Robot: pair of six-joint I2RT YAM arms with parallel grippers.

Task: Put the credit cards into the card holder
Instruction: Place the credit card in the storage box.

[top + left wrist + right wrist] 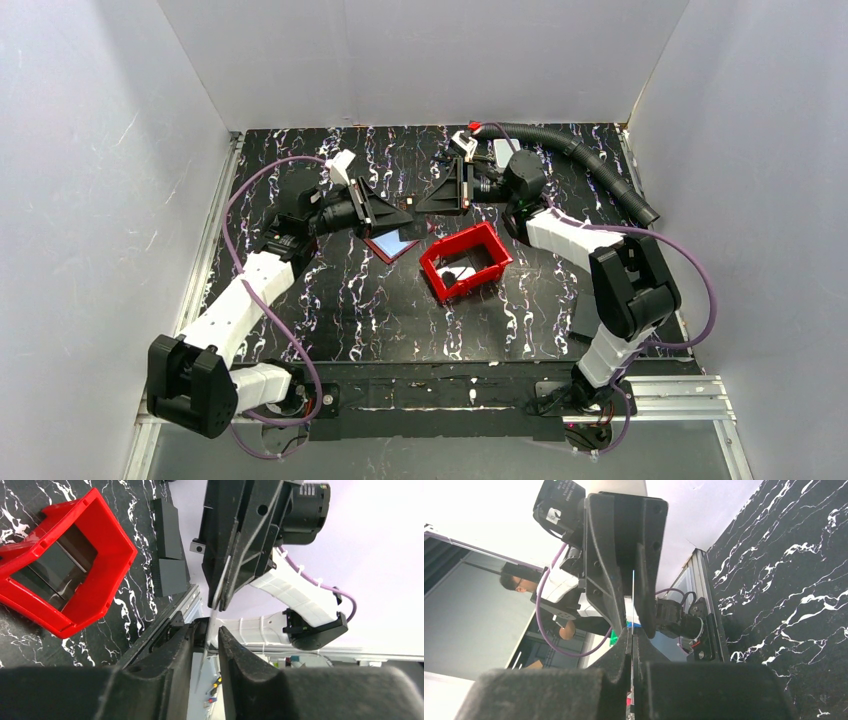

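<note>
One credit card (216, 610) hangs edge-on in mid-air between the two grippers, which face each other above the table. My right gripper (632, 639) is shut on one end of it. The other end reaches between the fingers of my left gripper (207, 635), which stand a narrow gap apart around the card without pressing it. In the top view the left gripper (404, 213) and right gripper (426, 206) nearly meet. Just below them the dark red card holder (383, 249) lies open on the table, showing a grey-blue face.
A bright red bin (432, 268) stands right of the card holder, with a small dark thing inside. A black ribbed hose (580, 150) and a white block (505, 150) are at the back right. Dark flat sheets (167, 545) lie near the table's right edge.
</note>
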